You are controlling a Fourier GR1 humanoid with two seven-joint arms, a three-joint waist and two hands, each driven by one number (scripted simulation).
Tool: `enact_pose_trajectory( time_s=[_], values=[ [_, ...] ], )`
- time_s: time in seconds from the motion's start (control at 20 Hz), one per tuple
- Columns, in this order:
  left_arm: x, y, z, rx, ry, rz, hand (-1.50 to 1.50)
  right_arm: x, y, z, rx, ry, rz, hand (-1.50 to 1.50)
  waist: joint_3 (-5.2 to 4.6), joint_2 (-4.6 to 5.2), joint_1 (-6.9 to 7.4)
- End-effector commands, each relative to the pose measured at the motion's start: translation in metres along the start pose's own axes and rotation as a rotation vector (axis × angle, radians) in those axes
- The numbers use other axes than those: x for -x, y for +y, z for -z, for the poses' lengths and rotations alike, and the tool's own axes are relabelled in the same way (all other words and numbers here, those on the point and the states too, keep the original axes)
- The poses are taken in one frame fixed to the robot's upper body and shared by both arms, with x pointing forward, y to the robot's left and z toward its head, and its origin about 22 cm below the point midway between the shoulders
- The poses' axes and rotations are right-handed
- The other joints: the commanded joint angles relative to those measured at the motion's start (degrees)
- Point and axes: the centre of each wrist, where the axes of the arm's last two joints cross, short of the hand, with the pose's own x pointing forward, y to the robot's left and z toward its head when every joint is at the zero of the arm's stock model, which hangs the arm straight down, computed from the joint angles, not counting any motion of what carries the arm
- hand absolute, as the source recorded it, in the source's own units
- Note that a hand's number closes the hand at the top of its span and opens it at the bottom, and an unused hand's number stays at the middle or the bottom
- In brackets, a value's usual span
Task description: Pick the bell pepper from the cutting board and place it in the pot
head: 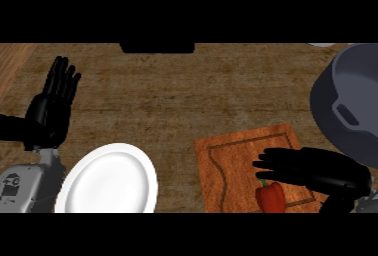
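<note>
A red bell pepper (272,196) with a green stem lies on the near part of the wooden cutting board (229,165). My right hand (317,167) is over the board, just beyond and to the right of the pepper. Its fingers point left, relaxed and open, and hold nothing. Part of the pepper may be hidden under the hand. The large grey pot (332,105) stands at the right edge, next to the board. My left hand (50,110) rests open at the far left, fingers up.
A white plate (111,180) lies at the lower left, between my left forearm and the board. A dark object (157,48) sits at the counter's far edge. Bare wooden counter spans the middle.
</note>
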Motion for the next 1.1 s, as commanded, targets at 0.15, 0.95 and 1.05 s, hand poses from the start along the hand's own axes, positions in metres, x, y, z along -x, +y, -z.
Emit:
enact_pose_trajectory(
  time_s=[0.15,0.95,1.05],
  values=[
    [-0.005,-0.003,-0.004,-0.008,0.005,-0.011,0.00,0.006,0.020,-0.001,-0.002,0.057,-0.037,-1.50,0.01,-0.01,-0.05],
    [-0.004,-0.016,0.003,0.004,-0.019,0.009,0.00,0.010,0.060,0.057,-0.051,0.020,-0.011,-1.50,0.00,0.03,-0.03],
    [0.009,-0.006,0.010,-0.005,-0.002,-0.003,0.00,0.010,0.065,0.055,-0.063,0.009,-0.006,-1.50,-0.01,0.06,-0.11]
  ],
)
